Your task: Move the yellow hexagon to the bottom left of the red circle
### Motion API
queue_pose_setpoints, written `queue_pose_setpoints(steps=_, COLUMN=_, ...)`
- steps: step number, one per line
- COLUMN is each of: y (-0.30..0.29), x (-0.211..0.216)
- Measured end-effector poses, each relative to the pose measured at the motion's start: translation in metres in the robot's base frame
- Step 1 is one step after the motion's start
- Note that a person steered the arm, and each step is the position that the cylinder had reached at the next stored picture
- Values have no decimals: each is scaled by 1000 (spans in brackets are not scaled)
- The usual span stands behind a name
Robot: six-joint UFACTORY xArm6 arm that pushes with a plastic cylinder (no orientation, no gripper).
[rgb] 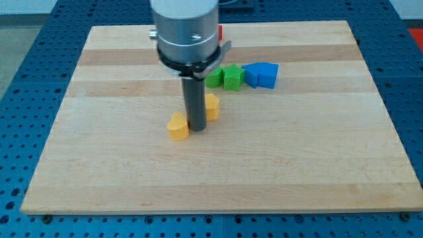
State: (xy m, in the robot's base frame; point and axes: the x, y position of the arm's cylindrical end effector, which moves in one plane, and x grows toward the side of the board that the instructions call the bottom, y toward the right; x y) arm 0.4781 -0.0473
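My tip [196,127] rests on the board between two yellow blocks. A yellow heart-shaped block [177,126] lies just to the tip's left, touching or nearly touching the rod. A second yellow block [212,106], likely the hexagon, sits just right of the rod and is partly hidden by it. A sliver of a red block [220,32] shows at the view's top, mostly hidden behind the arm's body; its shape cannot be made out.
A green block [213,78] and a green star-like block [232,77] sit right of the arm. Two blue blocks [262,75] lie next to them. The wooden board [317,158] lies on a blue perforated table [20,79].
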Motion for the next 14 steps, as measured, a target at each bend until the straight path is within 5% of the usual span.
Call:
queue_pose_setpoints(steps=3, y=81, x=-8)
queue_pose_setpoints(steps=5, y=22, x=-36)
queue_pose_setpoints(steps=9, y=-33, x=-3)
queue_pose_setpoints(steps=14, y=-24, x=-57)
